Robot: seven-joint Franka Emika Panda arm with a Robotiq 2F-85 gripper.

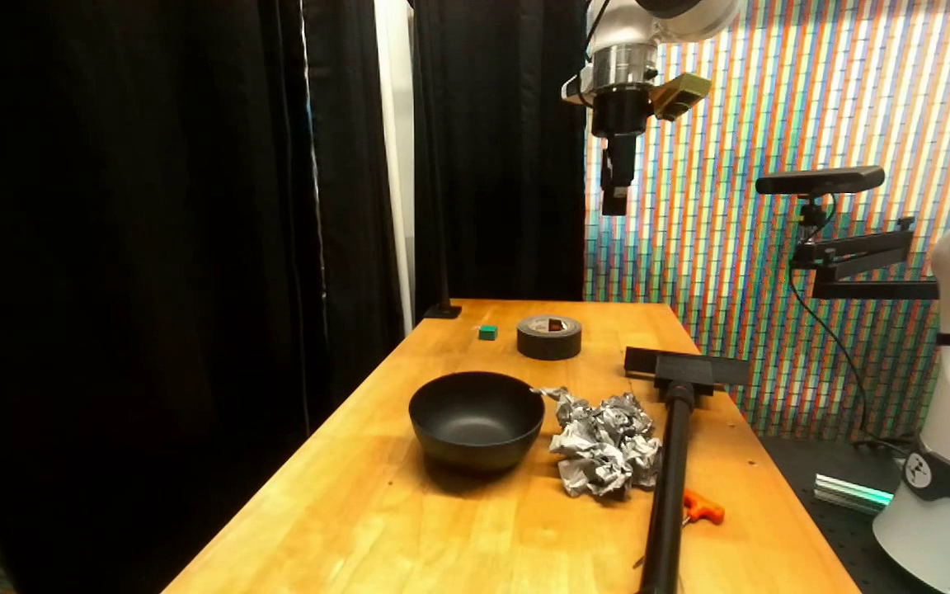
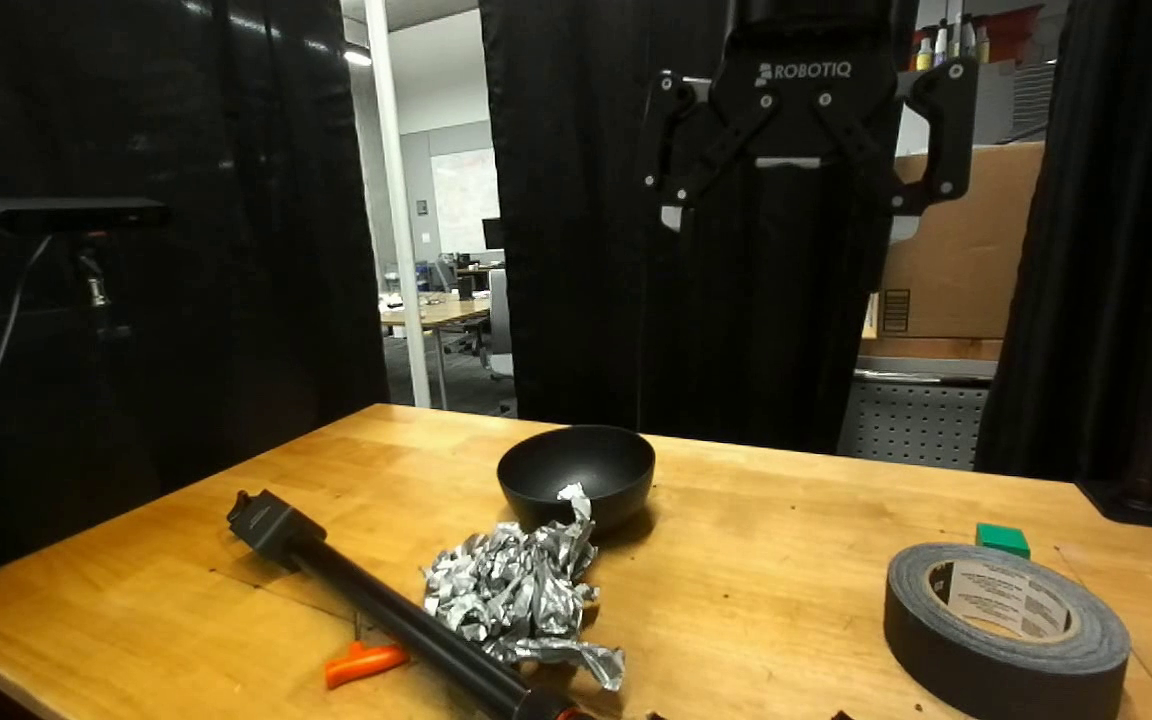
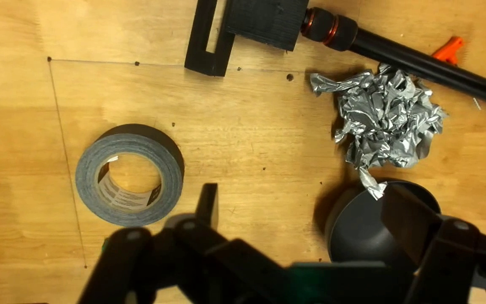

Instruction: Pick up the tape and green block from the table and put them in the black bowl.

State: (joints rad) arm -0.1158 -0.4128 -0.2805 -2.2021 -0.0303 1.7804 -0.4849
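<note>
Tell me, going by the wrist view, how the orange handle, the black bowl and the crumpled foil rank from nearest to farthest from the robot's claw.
From the open gripper, as the wrist view shows it:
1. Black bowl: lower right, partly covered by one finger.
2. Crumpled foil: right, between the bowl and the black pole.
3. Orange handle: upper right, beyond the pole.

Wrist view: grn block (image 3: 105, 244) mostly hidden behind jaws (blk pole (image 3: 428, 66) cut off).

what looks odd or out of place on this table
The crumpled foil looks odd: a ragged, scrap-like heap between the black bowl and the black pole, with one strip seemingly reaching over the bowl's rim.
</note>
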